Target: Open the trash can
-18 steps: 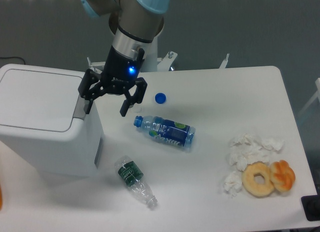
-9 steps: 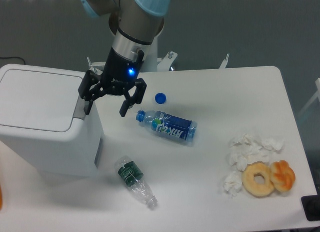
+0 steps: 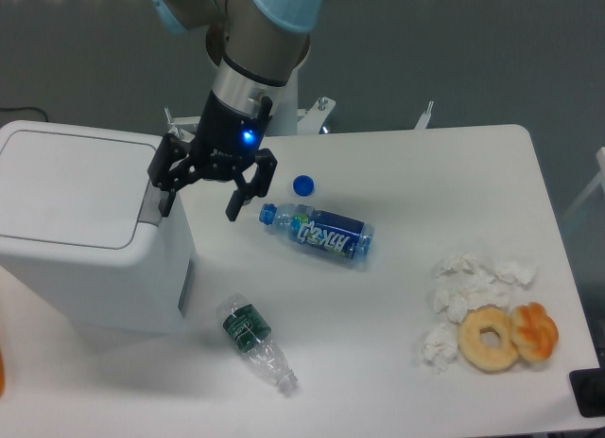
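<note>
One bin (image 3: 76, 220) on the left of the table (image 3: 416, 173), lid (image 3: 66, 187) flat and shut. Nothing of the opening done yet, judging by that lid lying level with the body. Grey tab (image 3: 151, 203) at the lid's right edge, apparently not pressed down (hard to be sure at this angle).

Gripper (image 3: 200, 200) at the bin's upper right corner, fingers spread wide and pointing down, nothing between them. Left finger just at the tab, touching or a hair off; cannot tell which. Right finger out over bare table, well clear of the bin.

Left to do, as a judgement: press the tab, or lift the lid's edge, until the lid swings up on its hinge. Only a short push down or inward needed from here, by the look of it.

Elsewhere, none of it in the way: blue-labelled bottle (image 3: 317, 233) lying on its side just right of the gripper, blue cap (image 3: 302, 184) beside it, crushed green-labelled bottle (image 3: 255, 341) in front of the bin, crumpled tissues (image 3: 463, 291) and two doughnuts (image 3: 509, 334) near the right edge.
</note>
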